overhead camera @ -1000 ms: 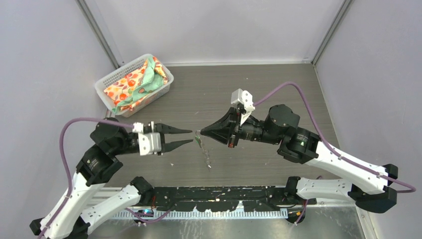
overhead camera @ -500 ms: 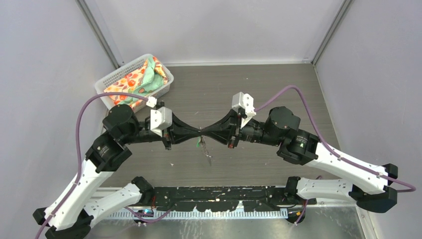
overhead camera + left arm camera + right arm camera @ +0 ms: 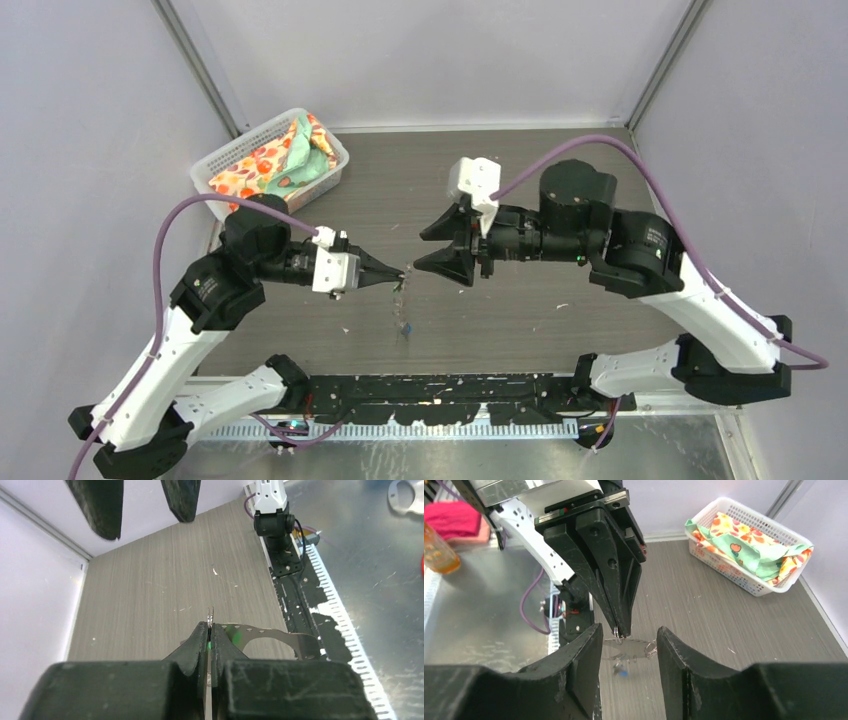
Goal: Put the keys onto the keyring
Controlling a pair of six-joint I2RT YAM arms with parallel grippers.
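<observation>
On the grey table (image 3: pixel 520 180), the white basket (image 3: pixel 245 138) of patterned cloths sits well away from the left gripper (image 3: pixel 397 277) and out of the way. The right gripper (image 3: pixel 420 252) faces that gripper from just beside it, jaws spread and holding nothing. The left gripper is pinched tight on the keyring (image 3: pixel 629 640), which hangs in the air from its tips. The blue key (image 3: pixel 622 670) dangles below them, seemingly strung on already. A green blur (image 3: pixel 232 632) by its pads may be the green key, but I cannot tell whether it is threaded.

Cloths (image 3: pixel 275 160) in basket (image 3: pixel 222 157) at table's (image 3: pixel 560 200) far left, keyring (image 3: pixel 403 305) between left hand (image 3: pixel 398 276) and right hand (image 3: pixel 422 251)
</observation>
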